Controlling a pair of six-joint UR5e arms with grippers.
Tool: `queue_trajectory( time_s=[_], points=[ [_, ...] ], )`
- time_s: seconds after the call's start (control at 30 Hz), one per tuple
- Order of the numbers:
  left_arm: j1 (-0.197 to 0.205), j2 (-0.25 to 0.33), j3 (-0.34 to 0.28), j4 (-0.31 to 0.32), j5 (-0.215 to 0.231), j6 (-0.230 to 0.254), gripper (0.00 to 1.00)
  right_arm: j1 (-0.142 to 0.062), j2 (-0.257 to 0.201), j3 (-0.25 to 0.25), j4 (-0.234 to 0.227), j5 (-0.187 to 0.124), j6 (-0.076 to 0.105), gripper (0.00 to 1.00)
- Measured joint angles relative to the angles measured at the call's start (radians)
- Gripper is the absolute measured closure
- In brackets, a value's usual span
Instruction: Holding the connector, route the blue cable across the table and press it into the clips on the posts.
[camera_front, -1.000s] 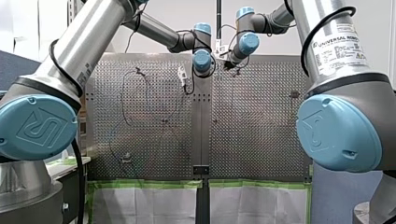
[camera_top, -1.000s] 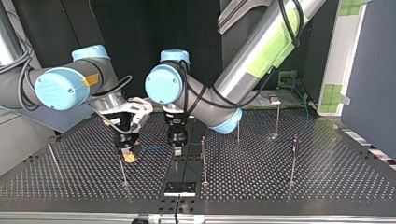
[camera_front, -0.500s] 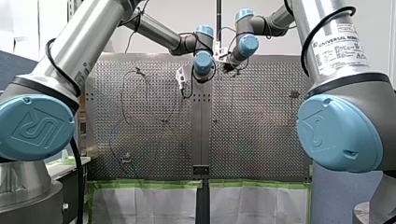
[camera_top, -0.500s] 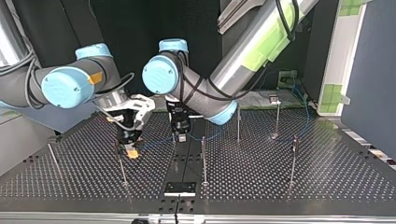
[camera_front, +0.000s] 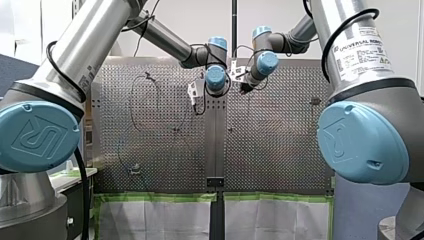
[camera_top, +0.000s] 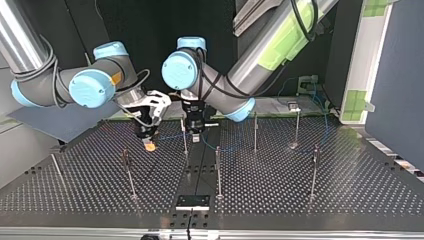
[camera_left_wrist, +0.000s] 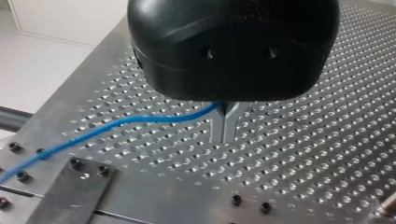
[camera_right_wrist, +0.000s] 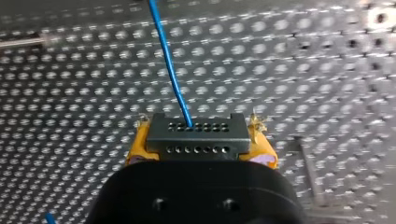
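Blue cable (camera_left_wrist: 140, 120) | between left fingers (camera_left_wrist: 216, 130) (metal) | connector (camera_right_wrist: 194, 136) between right fingers (camera_right_wrist: 136, 148)

A perforated desk (camera_top: 300, 185) fills the top view's lower half, a small black plate (camera_top: 192, 202) lying at lower centre. At upper right, green tape (camera_top: 356, 102) patches a white panel (camera_top: 372, 55). In the front view, green-edged white sheets (camera_front: 160, 220) hang along the bottom.
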Motion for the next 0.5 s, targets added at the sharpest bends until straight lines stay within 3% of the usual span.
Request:
queue_trajectory(
  time_s=[0.3, 0.5],
  points=[
    [0.025, -0.055, -0.084, 0.084, 0.082, 0.002, 1.00, -0.008, 0.008, 0.088, -0.080, 0.000, 0.007, 1.00],
    [0.033, -0.100, -0.142, 0.142, 0.117, -0.001, 1.00, -0.012, 0.010, 0.145, -0.107, -0.003, -0.011, 1.00]
  ],
)
